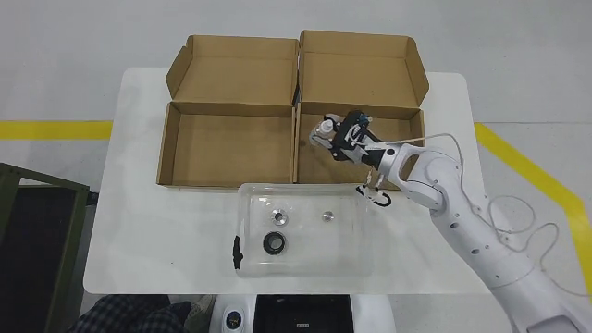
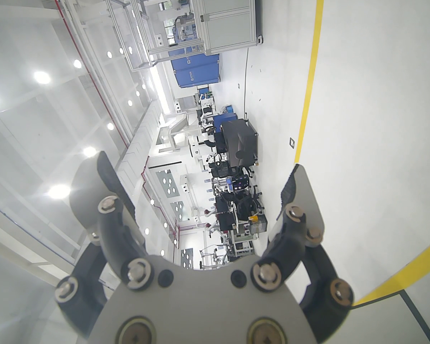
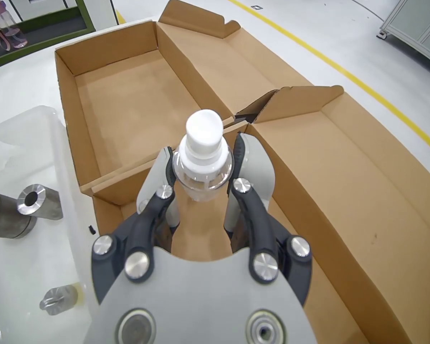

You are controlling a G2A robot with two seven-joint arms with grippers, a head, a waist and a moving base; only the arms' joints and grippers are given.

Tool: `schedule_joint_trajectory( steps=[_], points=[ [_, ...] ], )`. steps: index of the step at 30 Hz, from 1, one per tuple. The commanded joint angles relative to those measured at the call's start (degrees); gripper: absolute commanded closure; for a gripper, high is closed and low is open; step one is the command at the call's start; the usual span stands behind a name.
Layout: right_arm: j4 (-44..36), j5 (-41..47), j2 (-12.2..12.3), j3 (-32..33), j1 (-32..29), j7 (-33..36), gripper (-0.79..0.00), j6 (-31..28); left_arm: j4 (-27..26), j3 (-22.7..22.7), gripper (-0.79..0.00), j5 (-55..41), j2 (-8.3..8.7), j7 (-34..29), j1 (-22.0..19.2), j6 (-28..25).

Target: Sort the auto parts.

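My left gripper [image 2: 200,166] is up off the table and points out into the room, its jaws wide with nothing between them.

On the table, the left cardboard box [image 1: 227,148] has a bare floor. In front of the boxes sits the clear bin [image 1: 342,250], with a black ring [image 1: 274,242], a metal sleeve [image 1: 278,215] and a small metal piece [image 1: 326,214] lying in it.

The right cardboard box [image 1: 319,174] is touching the left one, and my right gripper [image 3: 204,171] hangs over its left end, close to the wall where the boxes meet. Its jaws are clamped on the clear body of a plastic part with a white cap [image 3: 203,132], cap pointing up.

I judge this to be the drop-off. To do it cleanly I'd move the part further right, clear of that wall. I'd then bring it down near the cardboard floor before letting the jaws part. A round body like this looks likely to roll or bounce if released from height.
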Motion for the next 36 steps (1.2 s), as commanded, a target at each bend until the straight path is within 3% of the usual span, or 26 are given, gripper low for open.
schedule_joint_trajectory(
  steps=[1, 17, 18, 19, 21, 26, 28, 29, 30, 36],
  points=[
    [1.6, 0.1, -0.5, -0.9, 1.2, 0.2, 0.000, 0.4, 0.0, 0.0, -0.785, 0.0, 0.00, 0.0, 0.0, 0.0],
    [10.7, -0.7, -3.8, -5.1, 8.3, 2.0, 0.000, 1.8, 0.0, 0.0, -0.785, 0.0, 0.00, 0.0, 0.0, 0.0],
    [11.0, -1.0, -4.0, -5.3, 8.6, 2.2, -0.052, 2.0, 0.0, 0.0, -0.785, 0.0, 0.00, 0.0, 0.0, 0.0],
    [11.3, -1.2, -4.1, -5.5, 8.7, 2.2, -0.160, 2.0, 0.0, 0.0, -0.785, 0.0, 0.00, 0.0, 0.0, 0.0],
    [11.8, -1.6, -4.4, -5.9, 9.0, 2.3, -0.237, 2.2, 0.0, 0.0, -0.785, 0.0, 0.00, 0.0, 0.0, 0.0],
    [13.1, -2.1, -4.9, -6.2, 9.2, 2.2, -0.246, 2.3, 0.0, 0.0, -0.785, 0.0, 0.00, 0.0, 0.0, 0.0],
    [13.1, -2.3, -5.0, -6.1, 9.2, 2.3, -0.314, 2.2, 0.0, 0.0, -0.785, 0.0, 0.00, 0.0, 0.0, 0.0],
    [13.0, -2.4, -5.1, -6.0, 9.1, 2.3, -0.446, 2.1, 0.0, 0.0, -0.785, 0.0, 0.00, 0.0, 0.0, 0.0],
    [12.7, -2.5, -5.1, -5.8, 9.1, 2.4, -0.785, 1.9, 0.0, 0.0, -0.785, 0.0, 0.00, 0.0, 0.0, 0.0],
    [10.3, -3.2, -4.8, -3.7, 8.3, 3.0, -0.785, 1.2, 0.0, 0.0, -0.785, 0.0, 0.00, 0.0, 0.0, 0.0]
  ],
)
